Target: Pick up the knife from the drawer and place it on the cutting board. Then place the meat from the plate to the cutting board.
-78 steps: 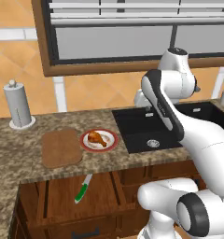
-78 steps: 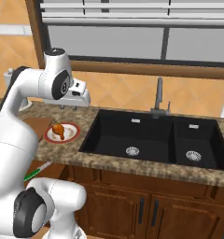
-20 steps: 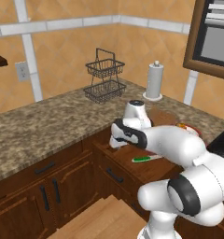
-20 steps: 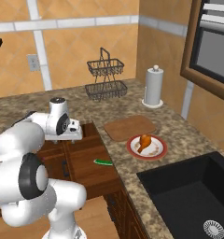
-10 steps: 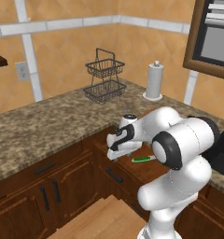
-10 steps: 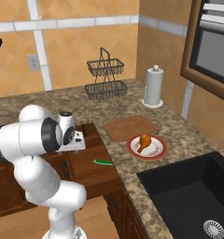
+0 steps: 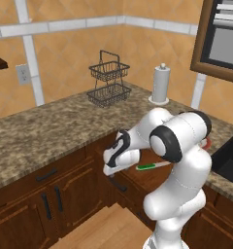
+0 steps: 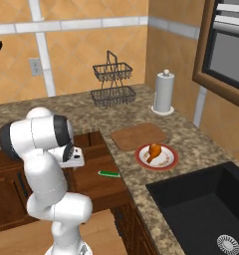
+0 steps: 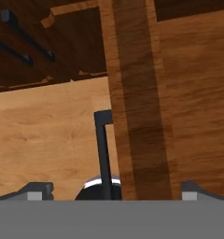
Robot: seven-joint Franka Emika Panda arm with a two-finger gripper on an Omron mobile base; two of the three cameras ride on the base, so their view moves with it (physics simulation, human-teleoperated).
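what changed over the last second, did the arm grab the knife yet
No grab yet. The gripper has swung lower toward the front of the open drawer, jaws wide open. Unchanged: the knife lies in the drawer, the meat sits on the plate, and the cutting board is bare.

The arm folds forward and low from the base, elbow raised, wrist bent downward. The gripper (image 9: 111, 189) points down at the front edge of the drawer (image 9: 137, 93), fingers (image 9: 37, 190) spread fully apart, nothing held between them.
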